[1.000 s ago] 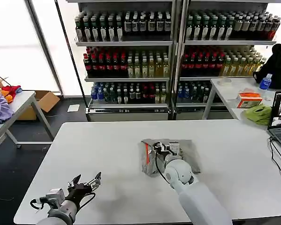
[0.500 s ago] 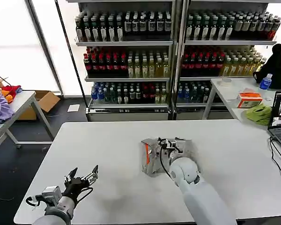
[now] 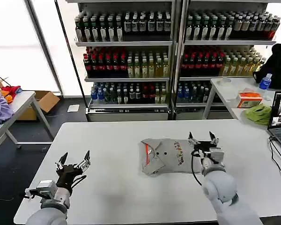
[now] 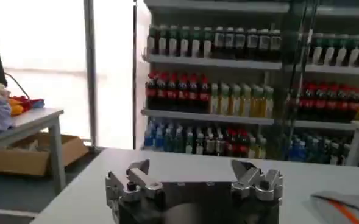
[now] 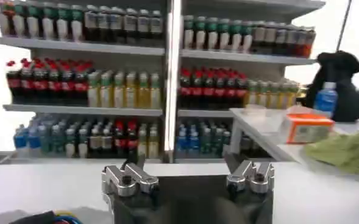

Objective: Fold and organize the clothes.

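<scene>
A light grey shirt [image 3: 167, 156], folded into a compact rectangle, is seen lying flat near the middle of the white bench [image 3: 107, 140], its long axis running across the bench from the robot's left to its right. The orange-red neck stripe [image 3: 146, 153] is turned toward the robot's left, two small buttons are seen beside it, and the multicoloured chest print [image 3: 179, 153] is shown face up toward the right end.

The right gripper [image 3: 202, 139] is held above the bench just beside the shirt's right end, apart from the cloth, its jaws spread and nothing pinched between them. The left gripper [image 3: 74, 161] is raised over the bench's left front area, well apart from the shirt, jaws likewise spread and empty; in the left wrist view a corner of the grey cloth with its orange stripe is glimpsed at the frame's edge.

The fold is judged to be largely done, with tidying or setting aside possibly left. The main risk is judged to lie in the loose lower-left corner, where the layers are seen slightly rumpled: were the bundle lifted or pushed from one end alone, the layers could be slid apart and the fold undone. A spread jaw brought down on the right edge could also snag and drag the top layer.
</scene>
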